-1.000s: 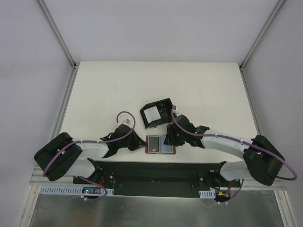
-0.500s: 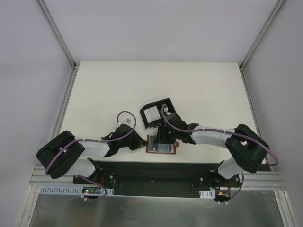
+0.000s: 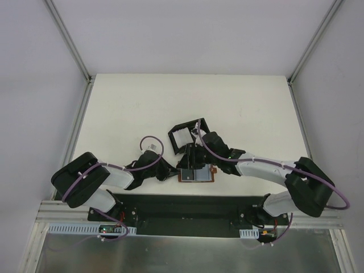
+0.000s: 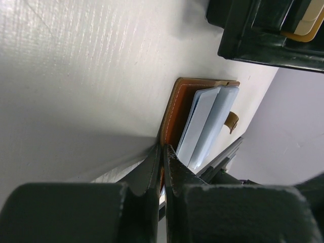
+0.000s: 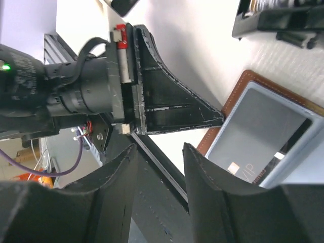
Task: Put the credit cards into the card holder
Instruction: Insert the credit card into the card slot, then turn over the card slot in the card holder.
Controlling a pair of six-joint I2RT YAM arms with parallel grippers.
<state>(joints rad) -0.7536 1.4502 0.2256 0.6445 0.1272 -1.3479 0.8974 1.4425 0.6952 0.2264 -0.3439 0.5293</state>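
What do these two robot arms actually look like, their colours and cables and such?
Both match: the left arm and right arm have smooth white shells between chunky black joints, with a thin purple cable looping along each. The left gripper and right gripper are black, each with two tapered fingers. A small red tab sits on the left gripper's body.

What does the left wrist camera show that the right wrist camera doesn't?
Only the left wrist view: the strap tab of the wallet. Only the right wrist view: the open right tool and VIP lettering on one of the credit cards. Both: the brown wallet, the cards lying in it, and the shut left tool at its edge.
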